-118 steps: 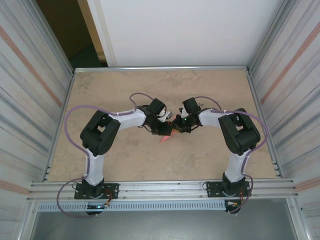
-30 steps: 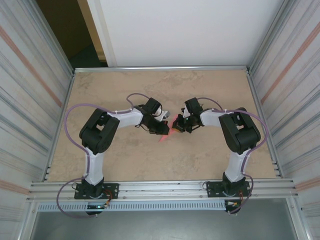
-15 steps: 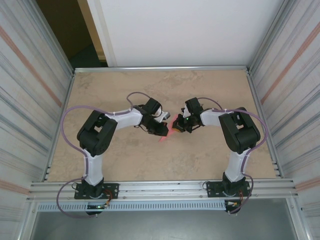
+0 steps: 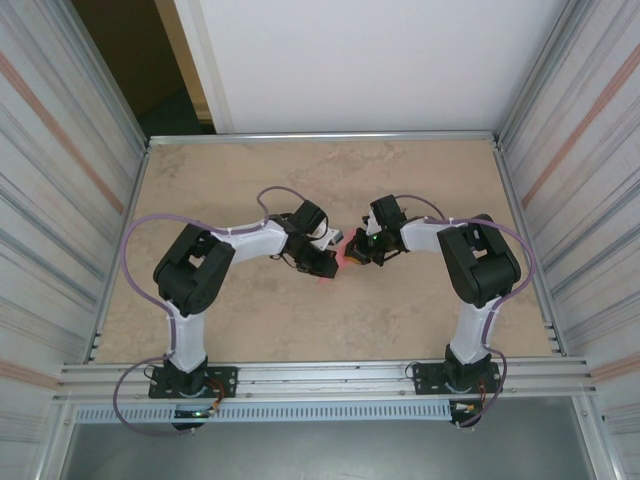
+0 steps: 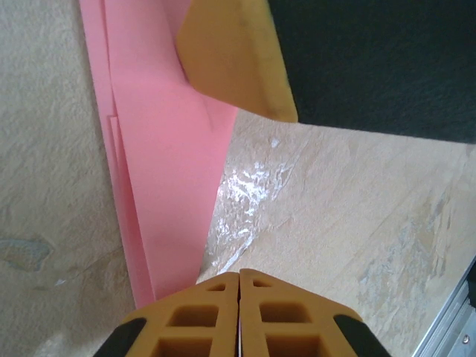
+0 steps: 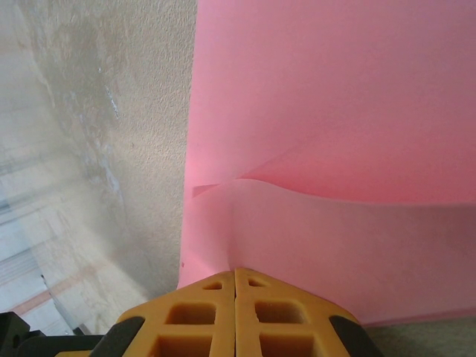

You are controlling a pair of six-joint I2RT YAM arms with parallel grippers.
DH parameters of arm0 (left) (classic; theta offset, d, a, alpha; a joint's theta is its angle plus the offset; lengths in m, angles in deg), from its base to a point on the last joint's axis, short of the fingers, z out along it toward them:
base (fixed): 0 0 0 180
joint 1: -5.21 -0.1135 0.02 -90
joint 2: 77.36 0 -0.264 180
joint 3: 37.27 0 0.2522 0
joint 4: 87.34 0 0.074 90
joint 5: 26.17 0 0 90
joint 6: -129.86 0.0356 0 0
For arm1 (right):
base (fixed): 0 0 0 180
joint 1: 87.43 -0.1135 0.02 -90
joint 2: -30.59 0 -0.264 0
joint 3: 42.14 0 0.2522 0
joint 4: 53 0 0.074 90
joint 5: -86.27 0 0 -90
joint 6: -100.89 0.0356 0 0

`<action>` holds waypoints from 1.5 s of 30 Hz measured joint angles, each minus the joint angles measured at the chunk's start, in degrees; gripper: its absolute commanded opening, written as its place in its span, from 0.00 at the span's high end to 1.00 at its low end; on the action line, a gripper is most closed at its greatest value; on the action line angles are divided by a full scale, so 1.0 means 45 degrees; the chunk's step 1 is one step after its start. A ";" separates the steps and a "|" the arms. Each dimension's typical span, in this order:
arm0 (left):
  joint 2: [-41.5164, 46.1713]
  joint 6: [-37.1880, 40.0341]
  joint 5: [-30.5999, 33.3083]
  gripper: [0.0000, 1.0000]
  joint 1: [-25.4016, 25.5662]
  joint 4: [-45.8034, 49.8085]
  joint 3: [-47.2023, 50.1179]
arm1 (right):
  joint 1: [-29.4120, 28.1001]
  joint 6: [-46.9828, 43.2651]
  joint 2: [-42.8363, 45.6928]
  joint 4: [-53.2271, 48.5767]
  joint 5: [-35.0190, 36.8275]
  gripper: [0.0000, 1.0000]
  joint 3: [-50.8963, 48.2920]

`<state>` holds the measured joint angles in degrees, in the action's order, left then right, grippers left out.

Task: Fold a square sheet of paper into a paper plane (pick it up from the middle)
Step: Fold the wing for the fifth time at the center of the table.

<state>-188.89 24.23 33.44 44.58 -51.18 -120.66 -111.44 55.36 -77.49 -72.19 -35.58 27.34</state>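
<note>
Top view, nearest first: both arm bases sat at the bottom edge of the frame, with the forearms angled in toward the centre of the table.

The left gripper was just left of centre and the right gripper just right of centre, tips nearly meeting. The folded pink paper showed as a small patch between them, lying on the table at mid-frame.

Change from half a second earlier: the left gripper had moved right, onto the paper. The pointed lower tip that had stuck out below and left of the grippers was now mostly covered. The right arm had not moved.

Left wrist view: left gripper had its jaws pressed together at bottom centre. The paper ran from upper left down to its left fingertip, layered edges visible. Could not tell whether the paper was pinched. A finger of the right gripper lay on the paper at the top.

Right wrist view: right gripper was closed at bottom centre. A raised layer of paper curved into its tips and appeared pinched.
</note>
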 measured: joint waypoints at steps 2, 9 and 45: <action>-0.0034 0.0087 -0.0005 0.91 -0.0078 0.0019 0.0000 | 0.0000 0.0000 0.0000 -0.0010 0.0005 0.93 0.0000; -0.0204 0.0204 -0.0044 0.93 -0.0359 0.0019 0.0000 | 0.0000 0.0000 -0.0029 -0.0034 0.0005 0.93 0.0049; 0.0369 0.0520 -0.0359 0.95 -0.0680 -0.1107 0.1477 | 0.0005 -0.0019 -0.0170 -0.0068 -0.0175 0.93 0.0165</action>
<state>-187.23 26.56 31.82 41.52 -56.17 -114.01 -111.42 55.27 -78.25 -72.50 -36.37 28.09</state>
